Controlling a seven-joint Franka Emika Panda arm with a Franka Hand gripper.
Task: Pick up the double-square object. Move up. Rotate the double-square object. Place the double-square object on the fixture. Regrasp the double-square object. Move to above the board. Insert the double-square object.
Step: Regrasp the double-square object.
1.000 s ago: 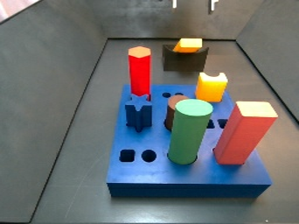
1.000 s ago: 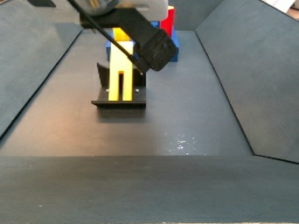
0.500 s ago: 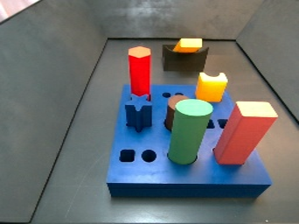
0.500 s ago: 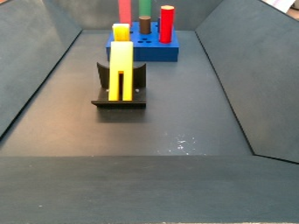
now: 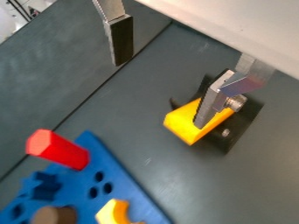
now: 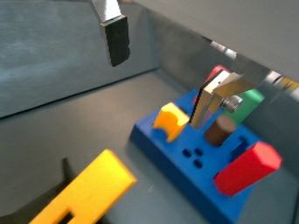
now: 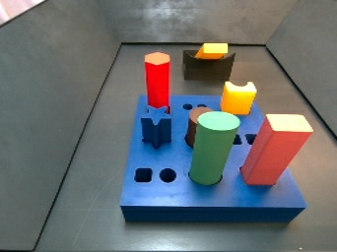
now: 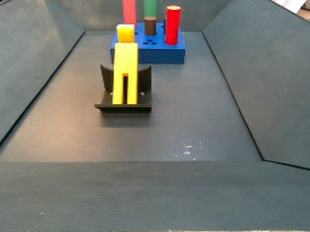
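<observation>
The double-square object [image 8: 126, 71] is a long yellow-orange prism that stands leaning upright in the dark fixture [image 8: 123, 108], seen in both side views as the double-square object [image 7: 211, 49] on the fixture [image 7: 208, 68]. The blue board [image 7: 211, 202] sits apart from it. In both wrist views my gripper [image 5: 167, 70] hangs high above the floor, open and holding nothing. One finger [image 5: 214, 101] overlaps the double-square object [image 5: 187, 122] in the picture without touching it. The gripper [image 6: 163, 70] also looks over the board [image 6: 187, 166]. It is out of both side views.
The board carries a red hexagonal peg [image 7: 157, 79], a green cylinder [image 7: 214, 148], a red rectangular block [image 7: 277, 148], a short yellow peg [image 7: 238, 96], a blue star peg [image 7: 157, 128] and a brown cylinder [image 7: 196, 122]. Sloping dark walls [image 8: 43, 82] enclose the floor.
A second ago the arm was in front of the double-square object in a side view. It has since risen out of both side views, leaving the object on the fixture.
</observation>
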